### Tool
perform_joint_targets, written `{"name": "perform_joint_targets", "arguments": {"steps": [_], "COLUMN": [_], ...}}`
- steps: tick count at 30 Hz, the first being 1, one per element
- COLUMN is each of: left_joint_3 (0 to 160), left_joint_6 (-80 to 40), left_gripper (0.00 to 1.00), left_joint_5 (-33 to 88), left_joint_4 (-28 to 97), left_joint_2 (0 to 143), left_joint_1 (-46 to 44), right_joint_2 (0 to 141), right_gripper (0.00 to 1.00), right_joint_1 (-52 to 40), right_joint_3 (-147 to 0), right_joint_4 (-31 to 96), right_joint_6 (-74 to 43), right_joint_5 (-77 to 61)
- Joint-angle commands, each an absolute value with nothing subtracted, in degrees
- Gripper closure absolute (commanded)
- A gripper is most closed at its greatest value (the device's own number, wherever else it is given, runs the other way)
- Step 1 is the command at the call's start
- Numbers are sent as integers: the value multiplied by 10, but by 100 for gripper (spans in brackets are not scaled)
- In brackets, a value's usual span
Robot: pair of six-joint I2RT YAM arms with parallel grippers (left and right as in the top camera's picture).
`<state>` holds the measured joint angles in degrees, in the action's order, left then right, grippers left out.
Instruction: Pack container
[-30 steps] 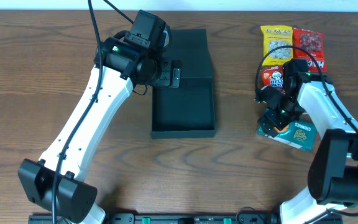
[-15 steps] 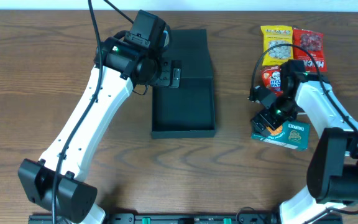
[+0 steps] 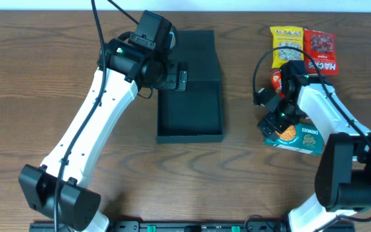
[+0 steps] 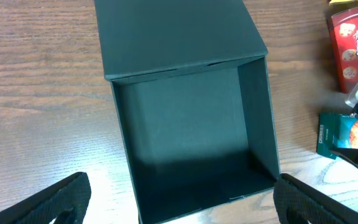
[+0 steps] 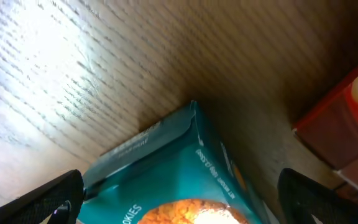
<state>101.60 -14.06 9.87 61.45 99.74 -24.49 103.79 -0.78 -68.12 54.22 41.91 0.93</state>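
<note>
Wood table (image 3: 31, 77) – the container (image 3: 190, 113) sits in the middle, lid flap (image 3: 197, 55) folded open on the far side. Left gripper (image 3: 178, 77) hangs over its far-left edge, spread wide, gripping nothing. Right gripper (image 3: 277, 125) is down over the teal cookie box (image 3: 304, 138) at the right – also spread wide, not clamped.

Wood-grain tabletop (image 3: 44, 84), brown. Far right corner: yellow snack packet (image 3: 286, 45) and red snack packet (image 3: 319, 50) flat, side by side, edges touching. Just nearer: red Hello Panda box (image 4: 355, 50), partly covered in the overhead view. Nearer again: teal cookie box (image 3: 301, 137), biscuit picture up, lying skewed to the table edge.
</note>
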Motion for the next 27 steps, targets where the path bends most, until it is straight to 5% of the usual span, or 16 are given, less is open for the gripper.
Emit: {"name": "perform_joint_targets", "arguments": {"steps": [1, 6, 14, 22, 27], "left_joint_3": [1024, 1024, 1024, 1024, 1024], "left_joint_6": [-133, -132, -132, -132, -132], "left_gripper": [5, 5, 5, 5, 5], "left_joint_5": [89, 88, 88, 88, 88], "left_joint_4": [615, 615, 615, 614, 615], "left_joint_2": [996, 996, 996, 997, 997], "left_joint_1": [-244, -244, -244, -243, -244], "right_joint_2": [1042, 1013, 954, 948, 948], "right_gripper": [1, 1, 1, 1, 1], "right_joint_1": [-27, -51, -42, -42, -34], "right_joint_3": [-685, -716, -739, -738, -738], "right_joint_4": [529, 531, 550, 541, 542], "right_joint_6": [377, 315, -76, -172, -407], "right_joint_5": [16, 15, -36, -218, -210]}}
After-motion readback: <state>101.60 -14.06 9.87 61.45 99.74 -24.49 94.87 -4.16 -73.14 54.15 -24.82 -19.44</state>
